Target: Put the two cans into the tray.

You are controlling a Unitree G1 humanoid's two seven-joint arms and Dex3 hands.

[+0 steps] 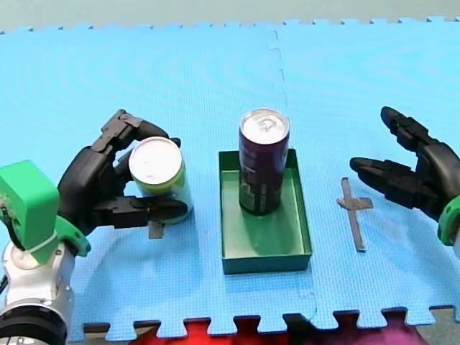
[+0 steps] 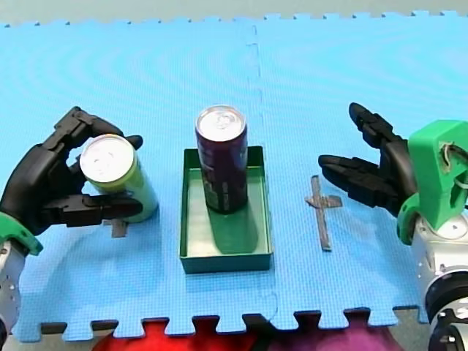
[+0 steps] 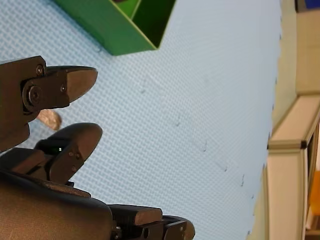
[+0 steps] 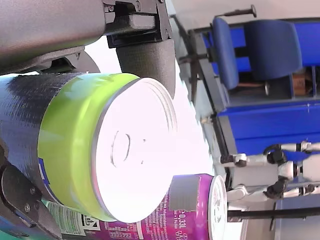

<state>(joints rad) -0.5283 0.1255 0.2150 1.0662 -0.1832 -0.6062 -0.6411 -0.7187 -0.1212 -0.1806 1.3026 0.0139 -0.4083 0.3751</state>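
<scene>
Left hand (image 1: 97, 183) grips green can (image 1: 162, 180); tray (image 1: 266, 263) holds purple can (image 1: 264, 169); right hand (image 1: 410, 176) empty nearby.

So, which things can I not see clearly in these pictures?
Head views: base of the green can, mostly hidden by fingers of the left hand; contact with the mat cannot be told.
Second wrist view: lower part of the purple can, covered by the green can.
First head view: the right hand, beside the tape, wrist cut by the edge.
</scene>
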